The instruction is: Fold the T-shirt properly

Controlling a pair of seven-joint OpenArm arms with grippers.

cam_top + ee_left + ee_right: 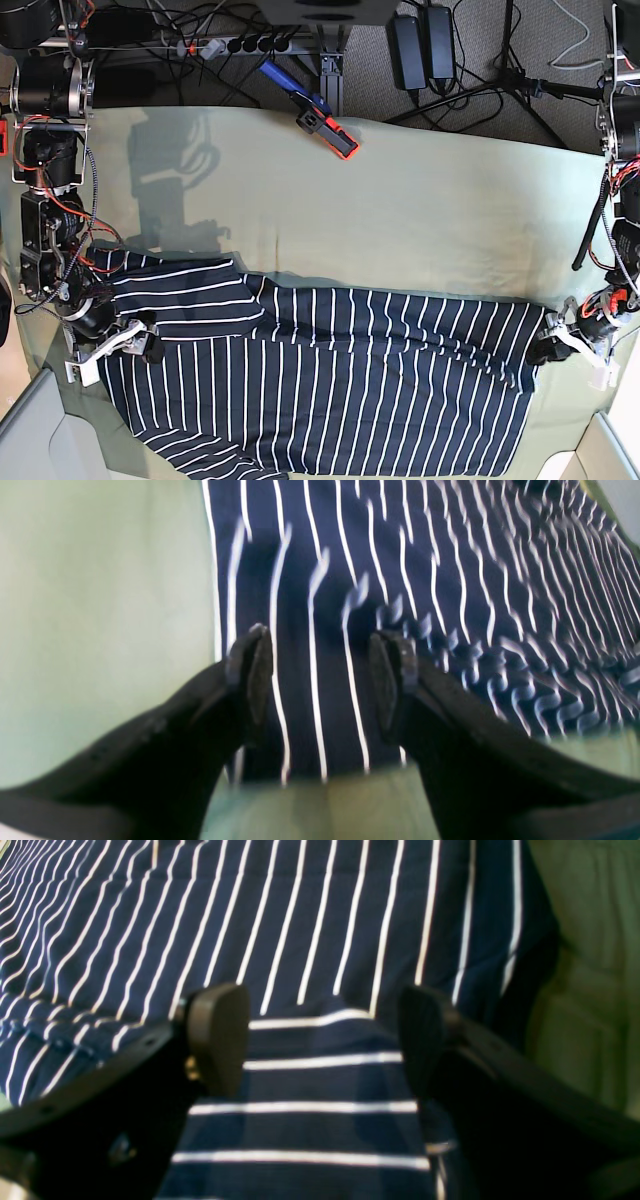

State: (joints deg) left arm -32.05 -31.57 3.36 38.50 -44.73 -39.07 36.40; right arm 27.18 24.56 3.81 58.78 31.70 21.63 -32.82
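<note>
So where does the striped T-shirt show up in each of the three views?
Left wrist: T-shirt fills the centre and right, under the open left pincer.
Right wrist: T-shirt fills nearly the whole picture, under the open right pincer.
Base: T-shirt lies across the lower half.
Shared landmark: the pale green cloth beneath it.

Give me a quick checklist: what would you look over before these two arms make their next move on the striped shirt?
1. Left gripper open, nothing pinched: ok; stripes show between the jaws.
2. Right gripper open: ok; jaws stand apart over a sleeve fold.
3. T-shirt lying flat: not ok; rumpled ridge along its far edge and near the left gripper.
4. Shirt fully on the green cloth: cannot tell; its near edge reaches the picture's bottom.
5. Orange-and-black tool clear of the shirt: ok; it sits at the far edge.
</note>
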